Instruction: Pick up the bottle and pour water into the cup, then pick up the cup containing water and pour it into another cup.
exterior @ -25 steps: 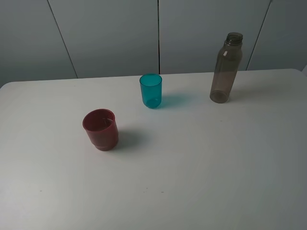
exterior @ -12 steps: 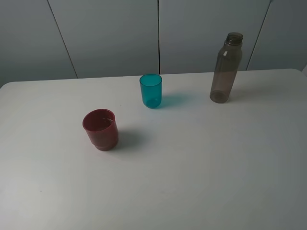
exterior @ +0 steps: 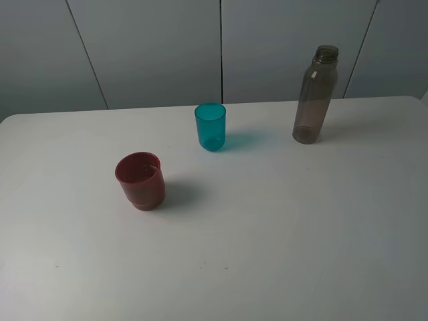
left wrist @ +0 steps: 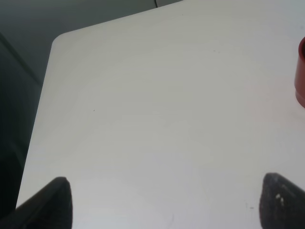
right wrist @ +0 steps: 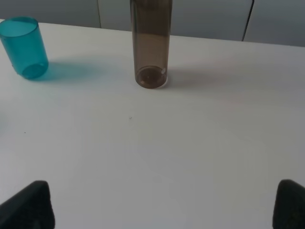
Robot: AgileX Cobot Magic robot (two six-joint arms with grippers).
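The tall smoky grey-brown bottle (exterior: 315, 95) stands uncapped at the back right of the white table (exterior: 281, 227). The teal cup (exterior: 210, 126) stands upright at the back middle. The dark red cup (exterior: 140, 180) sits nearer, to the left. No arm shows in the high view. In the right wrist view the bottle (right wrist: 151, 45) and teal cup (right wrist: 25, 47) stand well ahead of my right gripper (right wrist: 164, 205), whose dark fingertips (right wrist: 33, 202) are spread wide and empty. In the left wrist view my left gripper (left wrist: 167, 202) is wide open over bare table, with the red cup's edge (left wrist: 300, 71) off to one side.
Grey wall panels (exterior: 154, 50) rise behind the table's far edge. In the left wrist view the table's rounded corner (left wrist: 59, 40) and a dark drop beyond it lie near my left gripper.
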